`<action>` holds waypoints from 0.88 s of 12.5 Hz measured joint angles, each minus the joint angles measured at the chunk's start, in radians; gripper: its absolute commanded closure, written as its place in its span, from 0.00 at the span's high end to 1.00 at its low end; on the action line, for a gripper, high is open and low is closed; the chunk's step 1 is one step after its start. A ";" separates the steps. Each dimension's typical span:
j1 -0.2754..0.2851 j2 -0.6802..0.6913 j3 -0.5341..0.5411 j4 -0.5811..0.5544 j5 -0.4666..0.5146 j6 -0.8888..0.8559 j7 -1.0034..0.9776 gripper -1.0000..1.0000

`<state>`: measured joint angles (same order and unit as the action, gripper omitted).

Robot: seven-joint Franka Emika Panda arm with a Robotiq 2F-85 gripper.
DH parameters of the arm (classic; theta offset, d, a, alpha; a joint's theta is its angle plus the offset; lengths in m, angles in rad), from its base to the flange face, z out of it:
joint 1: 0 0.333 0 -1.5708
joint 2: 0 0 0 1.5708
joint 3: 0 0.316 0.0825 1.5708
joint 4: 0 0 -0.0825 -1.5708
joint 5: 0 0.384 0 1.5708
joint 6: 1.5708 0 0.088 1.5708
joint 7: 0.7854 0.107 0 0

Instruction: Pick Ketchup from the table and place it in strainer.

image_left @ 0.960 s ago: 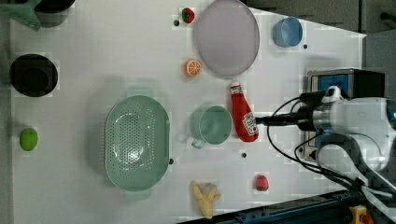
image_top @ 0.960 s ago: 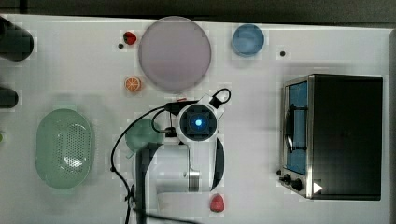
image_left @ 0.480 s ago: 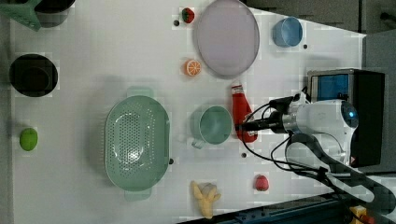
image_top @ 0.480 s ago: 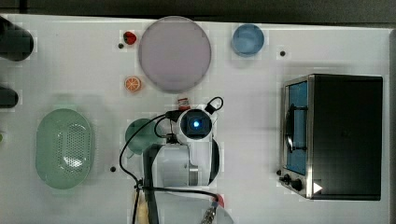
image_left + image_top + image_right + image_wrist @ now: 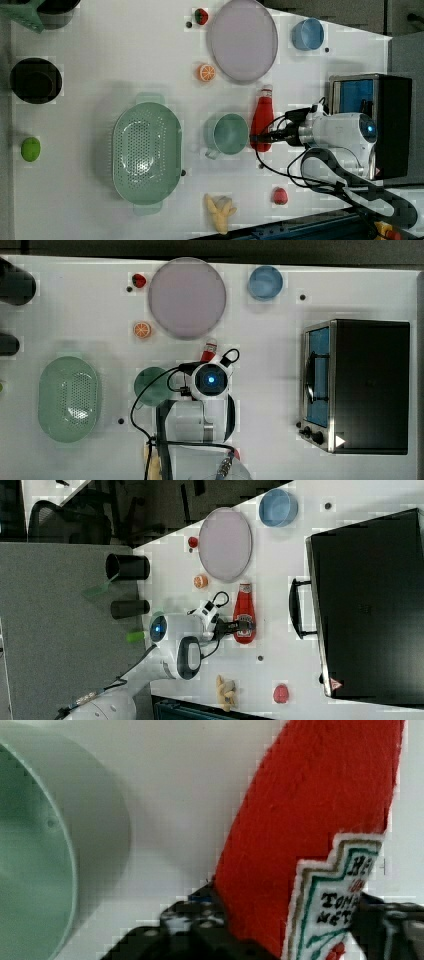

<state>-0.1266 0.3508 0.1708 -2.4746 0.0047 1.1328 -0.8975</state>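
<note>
My jaws straddle the lower body of the Ketchup, a slim red squeeze bottle with a white cap and white label [image 5: 310, 835]: in the wrist view one dark finger sits against each flank of the bottle, at the label end. Whether they have clamped it yet I cannot tell; they stand apart by about the bottle's width, one on each side.

The gripper [image 5: 260, 136] comes in from 3 o'clock in the left view, crossing the bottle near its base. The bottle lies flat on the white table [image 5: 100, 60], long axis running 12 to 6 in the left view, cap toward 12. So the jaws close across the short axis, which is what I want for a lift.

Just beside the bottle at 9 o'clock is the round light-green plastic cup [image 5: 229, 134], near but apart. Past it, further toward 9, sits the strainer, a pale mint-green oval perforated plastic basket [image 5: 146, 152], well apart from the bottle. I judge the carry must clear the cup on the way.
</note>
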 measured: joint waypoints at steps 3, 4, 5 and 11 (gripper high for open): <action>-0.008 -0.022 0.005 -0.004 -0.001 -0.025 0.000 0.64; -0.009 -0.046 0.008 -0.006 0.004 -0.050 0.000 0.64; -0.006 -0.082 0.009 -0.002 0.005 -0.085 0.000 0.64; -0.012 -0.497 0.103 0.100 0.010 -0.491 0.054 0.64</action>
<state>-0.1390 -0.1461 0.2734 -2.3750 0.0151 0.6421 -0.8438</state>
